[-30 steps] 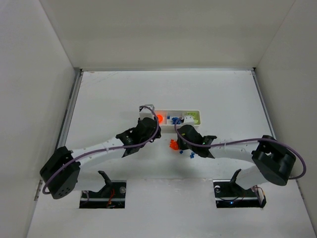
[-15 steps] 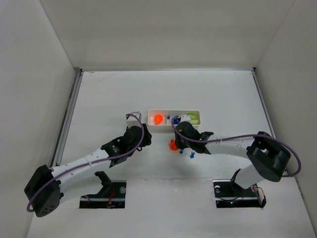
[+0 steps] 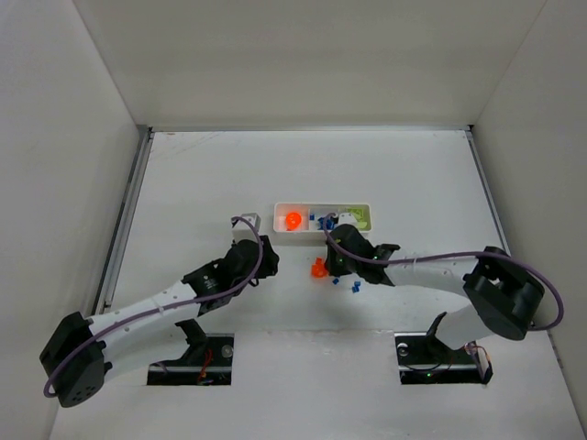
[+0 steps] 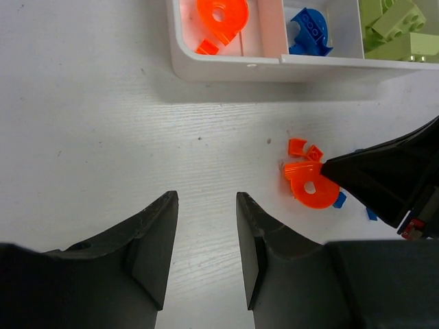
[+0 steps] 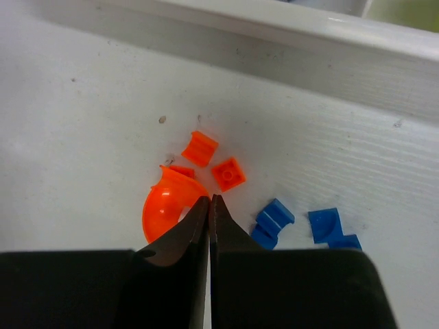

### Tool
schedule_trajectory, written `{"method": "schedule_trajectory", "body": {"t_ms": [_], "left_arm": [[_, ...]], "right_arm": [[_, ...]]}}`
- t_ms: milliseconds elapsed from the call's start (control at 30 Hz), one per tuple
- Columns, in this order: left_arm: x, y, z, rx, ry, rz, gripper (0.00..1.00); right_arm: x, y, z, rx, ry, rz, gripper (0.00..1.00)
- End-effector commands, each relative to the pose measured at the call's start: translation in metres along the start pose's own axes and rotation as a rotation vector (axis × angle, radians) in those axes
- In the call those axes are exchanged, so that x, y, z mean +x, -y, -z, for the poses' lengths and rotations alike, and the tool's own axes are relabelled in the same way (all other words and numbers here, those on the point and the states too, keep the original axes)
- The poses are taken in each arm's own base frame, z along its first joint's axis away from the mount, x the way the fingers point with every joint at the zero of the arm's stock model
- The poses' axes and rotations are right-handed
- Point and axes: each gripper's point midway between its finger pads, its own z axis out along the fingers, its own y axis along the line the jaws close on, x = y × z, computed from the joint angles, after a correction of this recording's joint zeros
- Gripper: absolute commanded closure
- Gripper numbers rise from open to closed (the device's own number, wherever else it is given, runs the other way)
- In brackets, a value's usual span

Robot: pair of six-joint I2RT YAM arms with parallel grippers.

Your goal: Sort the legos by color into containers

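1. Loosely parted, the left gripper (image 4: 204, 197) hangs empty over bare table (image 4: 82, 137), just short of the tray's (image 4: 226, 68) near wall.
2. Right gripper (image 5: 209, 199) is clenched tight, tips meeting at the rim of an orange rounded brick (image 5: 164, 205) on the table. Whether it pinches the brick, I cannot tell.
3. Two small orange pieces (image 5: 199, 148) lie just beyond that brick, with blue bits (image 5: 274, 214) to its right, all near the tray's wall.
4. Inside the tray, an orange ring brick (image 4: 221, 17) sits in the left compartment, a blue brick (image 4: 310, 31) in the middle and lime-green bricks (image 4: 394, 20) in the right.
5. Open table spreads left of the loose pile.
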Motion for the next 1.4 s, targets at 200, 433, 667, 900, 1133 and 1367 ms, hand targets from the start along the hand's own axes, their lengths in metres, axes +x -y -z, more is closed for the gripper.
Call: {"method": "schedule_trajectory", "body": {"t_ms": [200, 433, 667, 900, 1133, 1367], "left_arm": [[-0.002, 0.012, 0.007, 0.061, 0.028, 0.019, 0.65], [-0.011, 0.020, 0.003, 0.109, 0.086, 0.060, 0.71], [0.003, 0.037, -0.003, 0.129, 0.024, 0.059, 0.72], [0.023, 0.073, -0.005, 0.203, -0.030, 0.004, 0.70], [0.062, 0.145, -0.005, 0.320, -0.088, -0.166, 0.63], [0.096, 0.167, -0.023, 0.289, -0.092, -0.327, 0.61]], "right_arm": [[-0.070, -0.026, 0.058, -0.116, 0.217, -0.113, 0.95], [-0.137, -0.053, 0.030, -0.085, 0.296, -0.131, 0.95], [-0.180, -0.072, -0.011, -0.055, 0.308, -0.160, 0.93], [-0.185, -0.056, -0.012, -0.016, 0.347, -0.197, 0.61], [-0.160, -0.010, 0.044, 0.030, 0.418, -0.211, 0.69], [-0.108, 0.048, 0.080, 0.086, 0.438, -0.321, 0.76]]}}
